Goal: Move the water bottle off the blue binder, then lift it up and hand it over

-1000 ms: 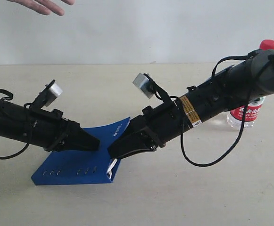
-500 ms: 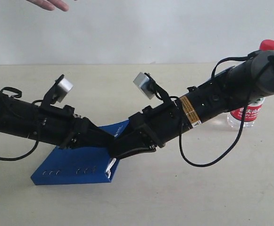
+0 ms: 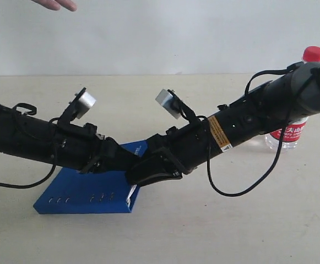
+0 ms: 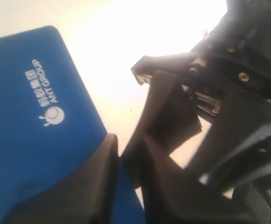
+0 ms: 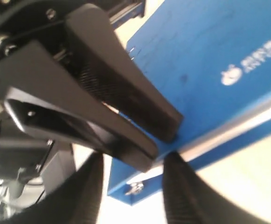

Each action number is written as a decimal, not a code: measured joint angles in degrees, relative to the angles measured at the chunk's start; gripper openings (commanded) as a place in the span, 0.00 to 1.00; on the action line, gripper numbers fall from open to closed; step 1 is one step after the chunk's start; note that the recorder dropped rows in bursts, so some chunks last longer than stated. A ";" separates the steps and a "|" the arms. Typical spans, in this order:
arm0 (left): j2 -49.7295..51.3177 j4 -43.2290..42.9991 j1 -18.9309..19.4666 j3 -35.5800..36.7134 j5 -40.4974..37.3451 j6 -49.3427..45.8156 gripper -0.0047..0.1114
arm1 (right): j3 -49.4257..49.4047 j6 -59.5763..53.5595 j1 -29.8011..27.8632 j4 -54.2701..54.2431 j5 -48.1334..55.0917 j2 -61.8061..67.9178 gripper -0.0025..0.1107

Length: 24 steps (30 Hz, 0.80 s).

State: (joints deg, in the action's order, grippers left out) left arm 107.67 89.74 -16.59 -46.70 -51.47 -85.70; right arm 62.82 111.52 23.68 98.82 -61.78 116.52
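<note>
the blue binder point(image 3: 82, 192) sits tilted, one end lifted off the surface point(image 3: 215, 231), and the left tool point(image 3: 128, 163) is over its cover, not gripping it. the right tool point(image 3: 136, 177) straddles the same edge with narrow jaws; i cannot tell whether it grips. the smooth, rigid cover could slip from a thin pinch and slap down, or the white pages could sag open. the water bottle point(image 3: 287, 133), clear plastic with a red cap, stands on the surface well apart, just behind the right arm, which could knock it over.
</note>
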 measured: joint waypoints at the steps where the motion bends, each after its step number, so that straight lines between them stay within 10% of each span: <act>1: 0.00 0.29 0.58 0.00 0.00 0.16 0.20 | 0.00 -0.11 -0.01 -0.30 0.74 0.00 0.02; 24: 0.00 -0.91 9.53 0.00 -2.66 2.61 0.20 | 0.83 -5.05 0.31 -8.01 0.70 0.00 0.02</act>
State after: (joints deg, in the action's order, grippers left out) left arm 107.67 88.83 -7.06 -46.70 -54.13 -83.10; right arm 63.65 106.47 23.99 90.81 -61.09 116.52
